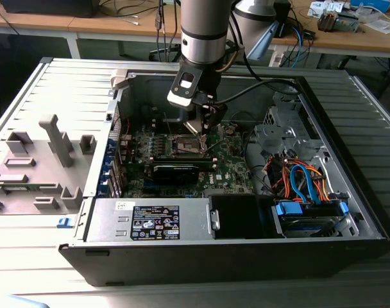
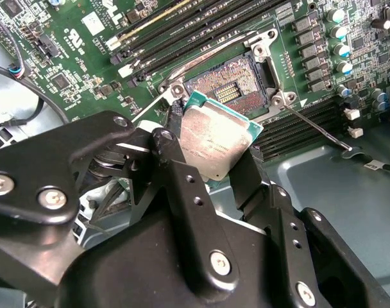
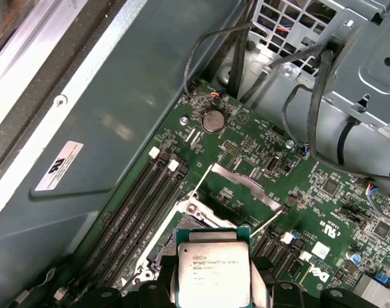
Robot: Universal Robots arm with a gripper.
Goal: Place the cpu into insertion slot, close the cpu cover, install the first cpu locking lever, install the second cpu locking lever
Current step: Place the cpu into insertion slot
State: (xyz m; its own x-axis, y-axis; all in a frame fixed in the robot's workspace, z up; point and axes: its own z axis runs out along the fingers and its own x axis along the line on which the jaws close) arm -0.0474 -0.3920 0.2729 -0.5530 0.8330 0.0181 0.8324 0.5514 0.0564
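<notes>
A grey ribbed table (image 1: 28,256) carries an open computer case (image 1: 214,260) lying on its side, with a grey moulded fixture (image 1: 41,160) on the exterior view's left of it. The robot arm (image 1: 204,25) reaches down from above into the case, over the green motherboard (image 1: 237,168). Along the near wall of the case sit a silver power supply (image 1: 150,219) and, on the exterior view's right, a bundle of orange and blue cables (image 1: 304,176). The gripper (image 2: 214,163) hangs low over the board, its two black fingers (image 2: 176,160) about half open on opposite edges of the cpu (image 2: 214,138), which they hold with its metal top facing the cameras and tilted in the second wrist view. The cpu sits just in front of the insertion slot (image 2: 227,86) and has not been set into it; the slot's dark centre lies uncovered. In the first wrist view the cpu cover (image 3: 243,183) stands raised beyond the slot, near a round coin battery (image 3: 213,120). A thin locking lever (image 2: 317,131) sticks out unlatched from the slot's corner, beside the memory slots (image 2: 182,32).
</notes>
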